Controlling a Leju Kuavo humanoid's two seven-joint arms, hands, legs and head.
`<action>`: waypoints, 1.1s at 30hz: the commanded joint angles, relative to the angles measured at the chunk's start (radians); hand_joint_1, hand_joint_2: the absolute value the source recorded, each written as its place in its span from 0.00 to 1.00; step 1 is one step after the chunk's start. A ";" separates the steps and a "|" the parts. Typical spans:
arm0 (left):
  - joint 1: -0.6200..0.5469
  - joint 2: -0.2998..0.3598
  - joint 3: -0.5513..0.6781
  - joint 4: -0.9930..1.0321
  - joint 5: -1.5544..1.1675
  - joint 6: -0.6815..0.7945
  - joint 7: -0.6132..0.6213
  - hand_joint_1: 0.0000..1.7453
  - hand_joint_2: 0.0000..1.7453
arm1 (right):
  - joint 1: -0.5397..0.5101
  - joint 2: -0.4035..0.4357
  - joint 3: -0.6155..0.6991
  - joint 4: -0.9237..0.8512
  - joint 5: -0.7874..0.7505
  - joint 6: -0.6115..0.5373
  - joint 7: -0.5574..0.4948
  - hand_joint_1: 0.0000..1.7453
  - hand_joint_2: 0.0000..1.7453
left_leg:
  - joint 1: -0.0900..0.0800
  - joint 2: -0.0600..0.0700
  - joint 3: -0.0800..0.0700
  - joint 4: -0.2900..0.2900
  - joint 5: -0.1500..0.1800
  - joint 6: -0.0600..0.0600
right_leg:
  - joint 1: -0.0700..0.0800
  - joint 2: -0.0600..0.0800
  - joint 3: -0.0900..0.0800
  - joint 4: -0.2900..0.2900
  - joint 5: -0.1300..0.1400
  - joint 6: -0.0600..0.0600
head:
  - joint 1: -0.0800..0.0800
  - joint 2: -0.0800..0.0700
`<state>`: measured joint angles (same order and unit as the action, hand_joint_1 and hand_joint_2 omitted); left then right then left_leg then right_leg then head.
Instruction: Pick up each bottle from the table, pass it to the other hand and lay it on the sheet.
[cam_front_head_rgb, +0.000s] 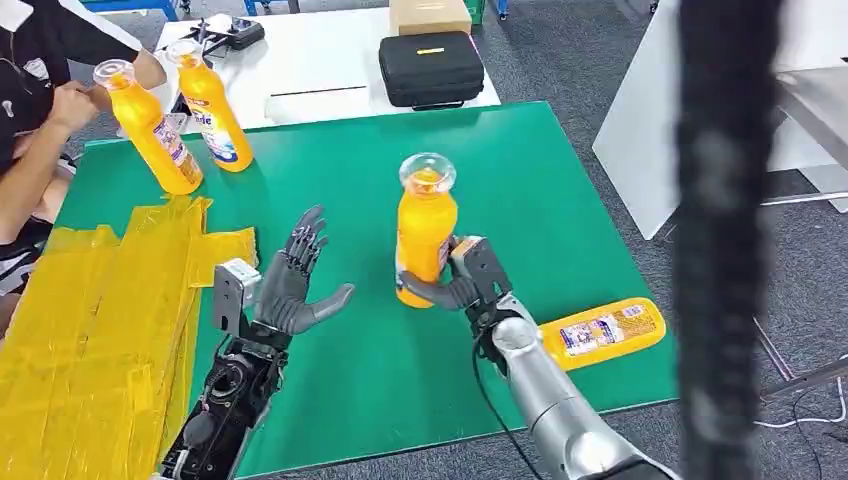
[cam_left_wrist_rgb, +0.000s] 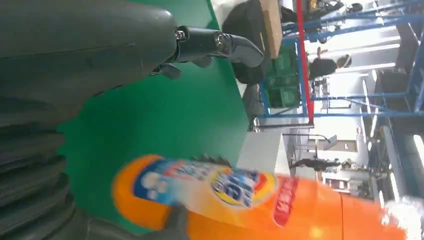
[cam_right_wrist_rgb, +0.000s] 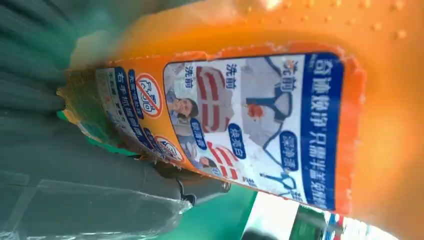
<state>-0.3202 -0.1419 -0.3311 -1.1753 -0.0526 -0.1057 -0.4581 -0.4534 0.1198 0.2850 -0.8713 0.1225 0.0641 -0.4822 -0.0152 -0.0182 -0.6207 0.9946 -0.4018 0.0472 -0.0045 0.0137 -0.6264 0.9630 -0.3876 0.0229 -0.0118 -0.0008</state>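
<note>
Nearest the robot, the left robot hand (cam_front_head_rgb: 298, 285) waits with fingers spread, holding nothing, over the green counter (cam_front_head_rgb: 560, 180). Just beyond, the right robot hand (cam_front_head_rgb: 462, 283) clamps the upright orange plastic bottle (cam_front_head_rgb: 425, 235) low on its body. Handover looks imminent: carry it left into the waiting palm, then onto the crumpled yellow sheet (cam_front_head_rgb: 90, 320).

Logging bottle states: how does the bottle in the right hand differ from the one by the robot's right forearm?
The held bottle stands upright in the right hand, whose fingers wrap its lower part; the lying bottle is flat on its side on the green mat, untouched. The held bottle's clear cap points up; the lying bottle's label faces up. Both are orange with blue-and-white labels.
</note>
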 joint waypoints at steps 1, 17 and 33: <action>-0.050 0.000 -0.066 0.023 0.001 0.000 0.019 0.00 1.00 | -0.022 0.021 0.079 -0.001 0.010 -0.003 0.019 1.00 1.00 | 0.001 0.001 0.006 0.002 -0.004 -0.004 | 0.001 -0.002 0.006 0.001 -0.004 -0.001 | 0.000 0.000; -0.046 0.001 -0.099 -0.011 0.029 0.005 0.028 0.00 1.00 | -0.091 0.063 0.190 0.121 0.078 -0.027 0.046 1.00 1.00 | 0.000 0.002 0.002 0.000 -0.001 -0.002 | 0.000 0.001 0.002 0.000 -0.001 0.000 | 0.000 0.000; -0.038 -0.004 -0.115 0.022 0.082 -0.035 0.012 0.00 1.00 | -0.083 0.074 0.242 0.161 0.113 -0.041 0.023 1.00 1.00 | 0.001 0.002 0.005 0.000 -0.003 -0.004 | 0.001 0.000 0.005 0.000 -0.002 -0.001 | 0.000 0.000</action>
<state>-0.3298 -0.1579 -0.4139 -1.2070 0.0027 -0.1152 -0.4482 -0.4871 0.1888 0.4772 -0.7999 0.2354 0.0214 -0.4604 -0.0153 -0.0184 -0.6215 0.9946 -0.4019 0.0472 -0.0046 0.0136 -0.6269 0.9630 -0.3876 0.0229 -0.0114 -0.0008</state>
